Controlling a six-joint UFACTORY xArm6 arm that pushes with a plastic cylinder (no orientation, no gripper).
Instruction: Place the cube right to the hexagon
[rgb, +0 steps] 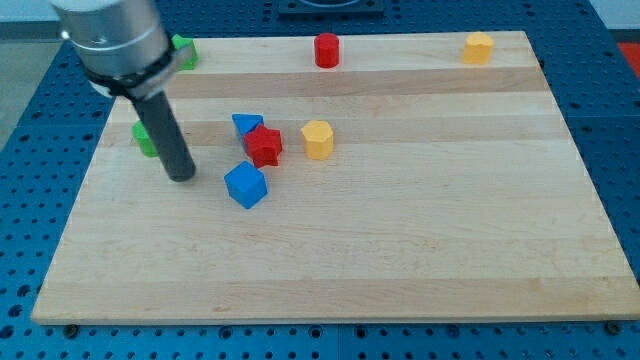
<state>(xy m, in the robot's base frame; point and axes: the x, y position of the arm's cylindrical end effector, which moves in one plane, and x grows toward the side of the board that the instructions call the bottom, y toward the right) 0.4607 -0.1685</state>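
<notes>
The blue cube (246, 185) lies just to the view's right of my tip (181, 176) — close, but a sliver of bare surface (400, 260) shows between them — and the yellow hexagon (317, 139) sits farther right and a little toward the view's top, beyond the red star (264, 145). No pincer exists on this rod, so no spread or pressed state can be told. I judge the push must run rightward — passing below the hexagon — then upward.
</notes>
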